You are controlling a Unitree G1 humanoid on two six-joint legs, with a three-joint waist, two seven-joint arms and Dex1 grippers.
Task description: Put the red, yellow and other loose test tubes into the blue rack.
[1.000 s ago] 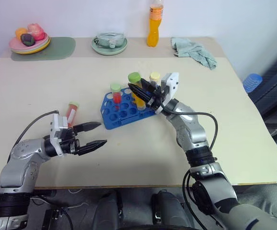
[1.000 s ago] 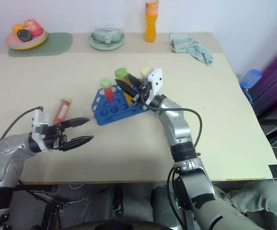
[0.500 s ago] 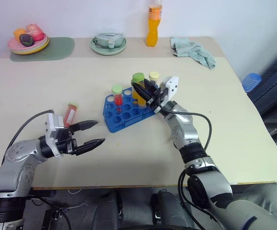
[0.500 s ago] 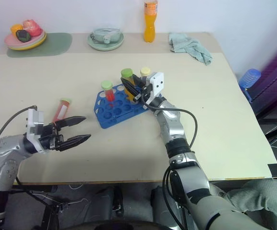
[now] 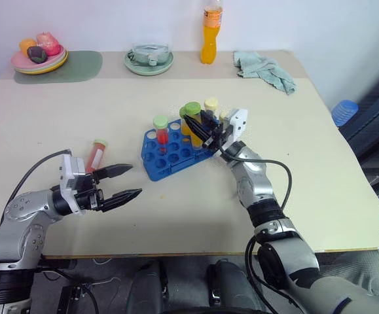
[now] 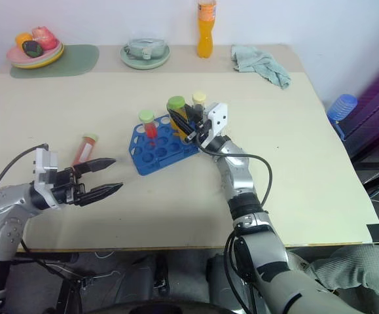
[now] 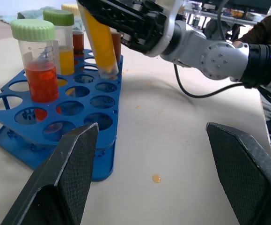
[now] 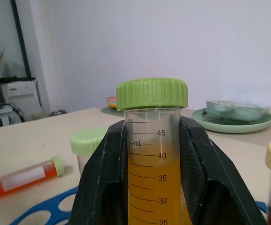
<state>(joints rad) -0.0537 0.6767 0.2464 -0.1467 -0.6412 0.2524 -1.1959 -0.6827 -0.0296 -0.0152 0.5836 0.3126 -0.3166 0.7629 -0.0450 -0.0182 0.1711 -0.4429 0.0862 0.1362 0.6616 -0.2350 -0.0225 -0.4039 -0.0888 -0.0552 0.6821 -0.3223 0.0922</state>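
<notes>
A: In the head view, what is hard to see?
B: The right hand (image 5: 199, 125) is closed on the yellow tube (image 5: 192, 118), over the far side of the blue rack (image 5: 174, 149) on the table (image 5: 307, 170). The fingers hide the tube's middle, so whether its tip has entered a hole cannot be told there. A red tube (image 5: 161, 130) stands in the rack, a cream-capped tube (image 5: 211, 106) behind the hand. Another red tube (image 5: 97, 154) lies loose, just beyond the left hand (image 5: 125, 183), which is open and holds nothing.

A: And around them?
B: Along the far edge: a plate of fruit (image 5: 39, 57), a saucer (image 5: 149, 61), an orange bottle (image 5: 209, 36) cut off at the top, a crumpled cloth (image 5: 266, 70).

A: The left wrist view?
B: The yellow tube's tip sits at a rack hole, perhaps just inside it. A second yellow tube (image 7: 63, 42) stands behind the red one.

A: The right wrist view?
B: Both fingers (image 8: 105, 173) clamp the yellow tube under its green cap; its lower end is cut off.
</notes>
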